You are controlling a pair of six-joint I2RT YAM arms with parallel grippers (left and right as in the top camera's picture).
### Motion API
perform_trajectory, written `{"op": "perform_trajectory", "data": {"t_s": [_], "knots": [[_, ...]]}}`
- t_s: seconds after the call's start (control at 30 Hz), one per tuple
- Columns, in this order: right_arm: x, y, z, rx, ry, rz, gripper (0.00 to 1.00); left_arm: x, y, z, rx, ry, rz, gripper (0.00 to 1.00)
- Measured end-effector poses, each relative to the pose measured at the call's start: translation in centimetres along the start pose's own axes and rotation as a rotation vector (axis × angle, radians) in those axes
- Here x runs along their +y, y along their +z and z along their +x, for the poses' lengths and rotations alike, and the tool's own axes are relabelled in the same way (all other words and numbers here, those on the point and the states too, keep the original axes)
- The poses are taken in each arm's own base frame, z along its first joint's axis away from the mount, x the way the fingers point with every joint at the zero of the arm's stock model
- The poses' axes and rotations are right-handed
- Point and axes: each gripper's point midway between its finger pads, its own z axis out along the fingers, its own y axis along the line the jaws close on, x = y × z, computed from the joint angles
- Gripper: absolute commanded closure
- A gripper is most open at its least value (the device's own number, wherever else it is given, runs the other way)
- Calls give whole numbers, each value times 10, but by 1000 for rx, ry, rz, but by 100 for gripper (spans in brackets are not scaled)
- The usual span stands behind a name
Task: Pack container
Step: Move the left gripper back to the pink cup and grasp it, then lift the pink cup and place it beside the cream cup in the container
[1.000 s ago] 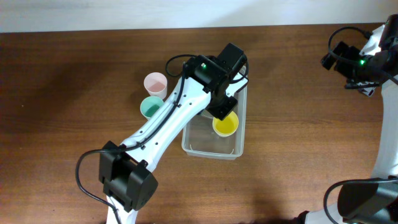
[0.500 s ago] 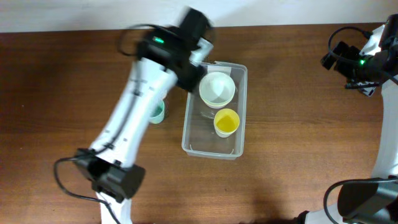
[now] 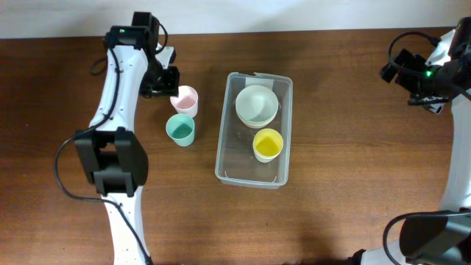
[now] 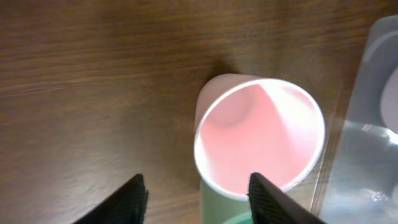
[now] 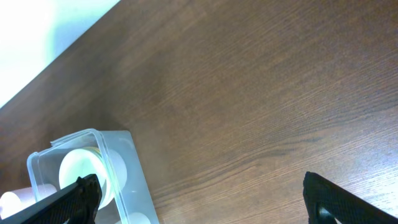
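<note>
The clear container (image 3: 225,151) stands at the table's middle, with a pale green bowl (image 3: 257,105) in its far end and a yellow cup (image 3: 268,144) in front of it. Left of it stand a pink cup (image 3: 185,100) and a teal cup (image 3: 179,129). My left gripper (image 3: 171,85) hovers open just over the pink cup's far-left side. In the left wrist view the pink cup (image 4: 261,134) fills the middle, its rim by the right one of the fingertips (image 4: 273,199), with the left gripper (image 4: 199,200) empty. My right gripper (image 5: 199,205) is wide open over bare table, far right of the container (image 5: 134,180).
The teal cup (image 4: 227,208) shows under the pink cup's near rim in the left wrist view, with the container's wall (image 4: 373,124) at the right edge. The right arm (image 3: 430,73) stays raised by the table's far right edge. A white wall borders the table's back.
My left arm has swung from over the container out to the left, ending beside the pink cup. The pale green bowl now shows uncovered inside the container. The right arm has not moved.
</note>
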Motion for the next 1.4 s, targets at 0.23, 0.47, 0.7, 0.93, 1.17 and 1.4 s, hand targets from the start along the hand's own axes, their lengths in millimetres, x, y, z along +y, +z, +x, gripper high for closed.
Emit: {"op": "perform_trajectory", "data": {"t_s": [0.23, 0.47, 0.7, 0.93, 1.17, 1.4], "knots": [[0, 0, 0, 0, 0, 0, 1, 0, 39, 1, 57, -10, 28, 63], [0, 0, 0, 0, 0, 0, 1, -1, 43, -7, 30, -9, 35, 99], [0, 0, 0, 0, 0, 0, 1, -3, 21, -10, 18, -8, 29, 99], [0, 0, 0, 0, 0, 0, 1, -15, -69, -17, -101, 13, 20, 99], [0, 0, 0, 0, 0, 0, 1, -51, -180, -4, -331, 92, 12, 99], [0, 0, 0, 0, 0, 0, 1, -93, -266, 35, -516, 188, 34, 99]]}}
